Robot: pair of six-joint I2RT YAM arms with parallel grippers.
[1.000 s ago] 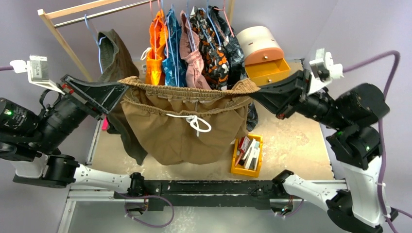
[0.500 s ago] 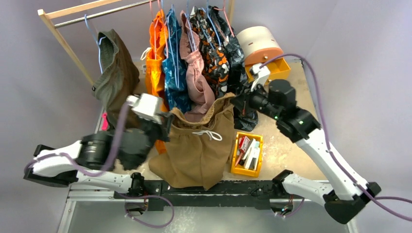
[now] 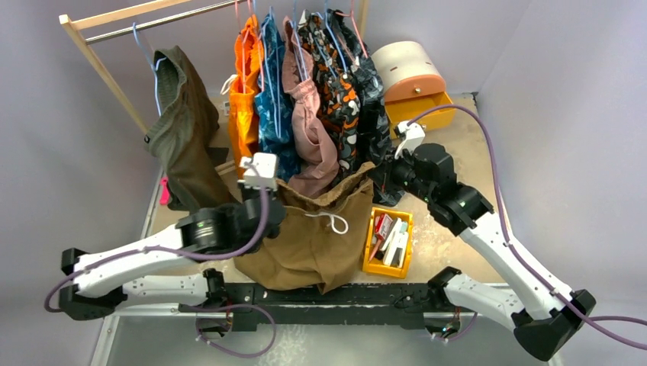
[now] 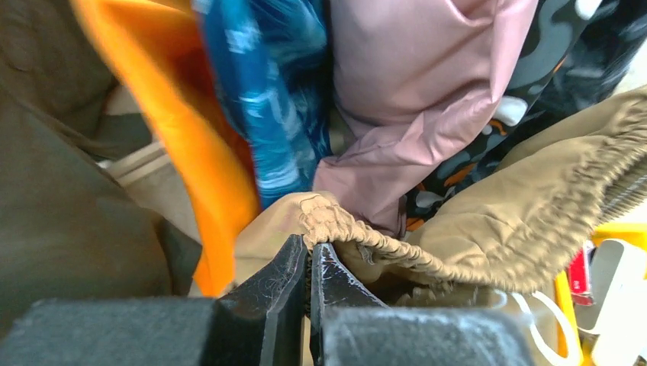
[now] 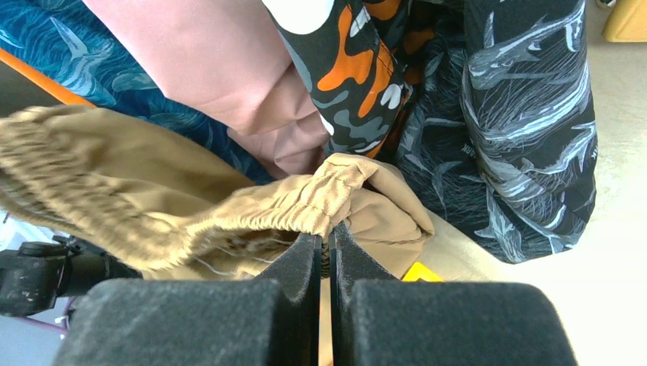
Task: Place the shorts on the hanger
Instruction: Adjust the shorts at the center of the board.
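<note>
Two grippers hold one garment between them, at the near side of a crowded wooden clothes rail [image 3: 85, 24].

Left gripper [image 3: 273, 200]: closed tight on the left end of the gathered waistband of the tan-brown shorts [image 3: 309, 240]. In the wrist view its black fingers [image 4: 284, 284] are pressed together with the elastic hem pinched at their tips.

Right gripper [image 3: 376, 174]: likewise clamped shut, on the right end of the same waistband. A fold of the hem sits between its fingers [image 5: 352, 268].

The shorts hang off the table [image 3: 465, 206] between the two arms, the waistband's two ends roughly level. The white drawstring [image 3: 329, 222] dangles at the front, and the legs drop toward the near edge.

Just behind the waistband hang a pink garment [image 3: 307, 122], a blue patterned one [image 3: 271, 95], orange shorts [image 3: 244, 88] and a camouflage print [image 3: 337, 84]. An olive-green garment [image 3: 183, 133] hangs further left.

A yellow bin [image 3: 374, 263] stands just right of the shorts.
</note>
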